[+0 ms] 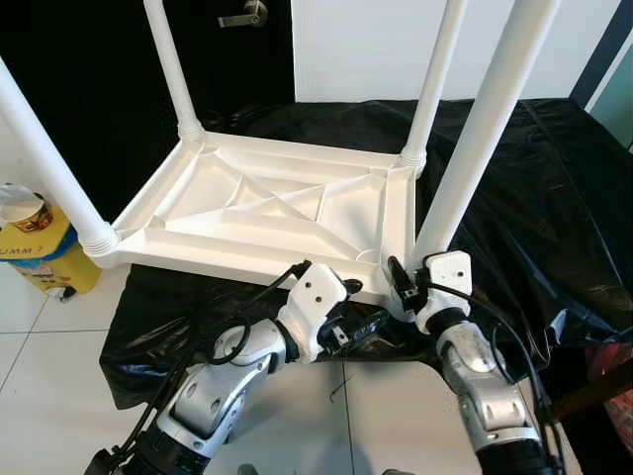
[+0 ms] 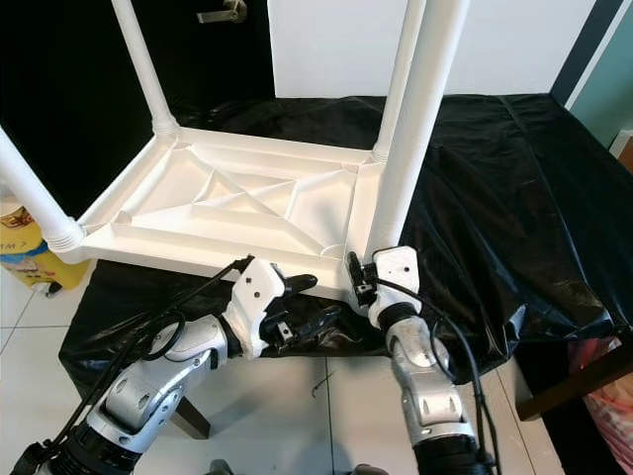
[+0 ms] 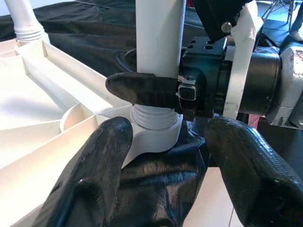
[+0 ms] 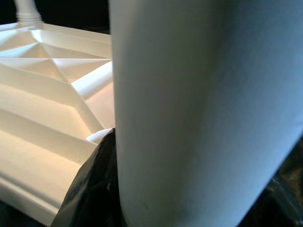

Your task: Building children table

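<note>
On a black plastic sheet point(image 1: 514, 188) that covers a low surface, the white table top point(image 1: 267, 213) lies upside down, ribbed underside up, with four white legs standing upright from its corners. The near right leg point(image 1: 485, 129) sits in the corner socket point(image 3: 154, 137) closest to the robot, its threaded collar just above the socket rim.

The right gripper point(image 1: 404, 282) reaches forward from a bent elbow and meets this leg at its base. One black finger point(image 3: 142, 90) lies across the front of the leg just above the collar; the fingers are closed on the leg.

The left gripper point(image 3: 165, 156) comes in low from the robot's left, forearm angled up toward the same corner. Its two fingers are spread wide, one on each side of the socket, and grasp nothing; one finger point(image 3: 102, 161) is close to the socket wall.

A yellow container point(image 1: 45, 247) stands on the white tiled floor point(image 1: 40, 376) to the left of the table top. Behind it is a dark door with a metal handle point(image 1: 242, 15).
</note>
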`<state>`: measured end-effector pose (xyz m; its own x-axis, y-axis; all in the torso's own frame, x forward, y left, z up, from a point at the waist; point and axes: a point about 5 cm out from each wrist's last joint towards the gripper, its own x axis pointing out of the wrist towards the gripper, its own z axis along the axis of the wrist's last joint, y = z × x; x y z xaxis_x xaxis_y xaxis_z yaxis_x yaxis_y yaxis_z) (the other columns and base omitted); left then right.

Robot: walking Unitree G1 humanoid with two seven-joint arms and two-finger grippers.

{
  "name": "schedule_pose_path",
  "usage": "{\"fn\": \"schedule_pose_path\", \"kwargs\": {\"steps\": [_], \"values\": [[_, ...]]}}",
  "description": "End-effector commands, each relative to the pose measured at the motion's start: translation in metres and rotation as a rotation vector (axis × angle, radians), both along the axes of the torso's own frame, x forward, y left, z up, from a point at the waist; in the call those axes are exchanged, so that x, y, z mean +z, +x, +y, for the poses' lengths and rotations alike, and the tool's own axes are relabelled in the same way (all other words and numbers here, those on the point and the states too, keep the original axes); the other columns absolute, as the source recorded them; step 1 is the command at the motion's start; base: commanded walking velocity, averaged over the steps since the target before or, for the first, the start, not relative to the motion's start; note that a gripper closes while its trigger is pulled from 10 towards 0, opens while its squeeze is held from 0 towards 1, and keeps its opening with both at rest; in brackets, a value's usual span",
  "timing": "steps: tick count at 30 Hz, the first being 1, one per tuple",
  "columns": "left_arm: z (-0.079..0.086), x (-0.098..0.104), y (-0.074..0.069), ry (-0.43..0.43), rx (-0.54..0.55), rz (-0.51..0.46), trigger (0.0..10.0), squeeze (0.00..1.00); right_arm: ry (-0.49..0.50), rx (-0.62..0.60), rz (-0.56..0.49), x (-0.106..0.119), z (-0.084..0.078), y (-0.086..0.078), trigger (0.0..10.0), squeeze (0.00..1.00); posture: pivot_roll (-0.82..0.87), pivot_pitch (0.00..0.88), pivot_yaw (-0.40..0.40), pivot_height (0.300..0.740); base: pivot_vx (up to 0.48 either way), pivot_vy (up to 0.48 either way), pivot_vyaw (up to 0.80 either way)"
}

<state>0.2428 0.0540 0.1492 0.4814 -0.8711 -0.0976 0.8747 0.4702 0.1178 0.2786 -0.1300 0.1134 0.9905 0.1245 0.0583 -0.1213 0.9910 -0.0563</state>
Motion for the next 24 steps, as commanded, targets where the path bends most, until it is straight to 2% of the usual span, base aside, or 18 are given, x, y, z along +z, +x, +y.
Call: {"fn": "schedule_pose_path", "kwargs": {"steps": [1, 24], "values": [[0.0014, -0.0035, -0.0031, 0.017, -0.039, 0.021, 10.0, 0.00, -0.015, -0.063, 0.093, -0.0175, 0.0009, -0.0061, 10.0, 0.00, -0.02, 0.060, -0.035, 0.740, 0.000, 0.000, 0.00], [-0.0016, -0.0028, -0.0025, 0.010, -0.040, 0.020, 10.0, 0.00, -0.008, -0.066, 0.066, -0.0083, 0.0046, -0.0073, 10.0, 0.00, -0.03, 0.060, -0.037, 0.740, 0.000, 0.000, 0.00]]}}
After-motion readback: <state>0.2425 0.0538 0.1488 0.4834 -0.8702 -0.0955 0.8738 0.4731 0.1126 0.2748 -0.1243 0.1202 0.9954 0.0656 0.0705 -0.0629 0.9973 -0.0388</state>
